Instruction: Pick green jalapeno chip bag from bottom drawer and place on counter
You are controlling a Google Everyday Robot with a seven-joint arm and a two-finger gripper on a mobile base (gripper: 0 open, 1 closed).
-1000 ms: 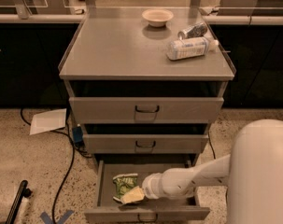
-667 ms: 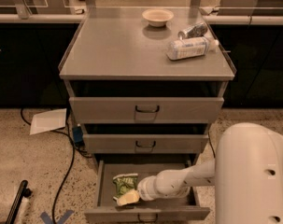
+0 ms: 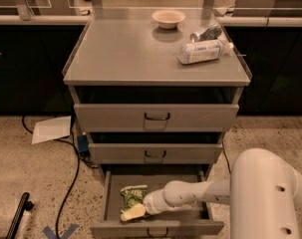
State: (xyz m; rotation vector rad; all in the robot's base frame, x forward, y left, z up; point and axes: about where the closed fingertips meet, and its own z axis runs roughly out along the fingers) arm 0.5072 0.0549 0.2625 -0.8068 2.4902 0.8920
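- Pulled well out: the bottom drawer (image 3: 190, 228), lowest of three, its floor in view.
- Lying flat in its left half: the bag (image 3: 133, 195), crumpled, green with pale patches.
- Inside the same drawer, just in front of the bag at its near edge: the gripper (image 3: 132, 213), pale and yellowish; touching the bag or just short of it, cannot tell.
- Open or closed: cannot tell.
- Reaching in from the right across the drawer: the white arm (image 3: 190, 194), out of the bulky white body (image 3: 267, 198) at lower right.
- On the counter (image 3: 130, 54): a bowl (image 3: 168, 18) at the back, a bottle (image 3: 203, 51) on its side at right, a dark can (image 3: 206, 33) between them.
- Slid out a little, with dark gaps above: the upper drawers (image 3: 155, 117).
- On the floor at left: paper (image 3: 52, 129) and a black cable (image 3: 73, 168).
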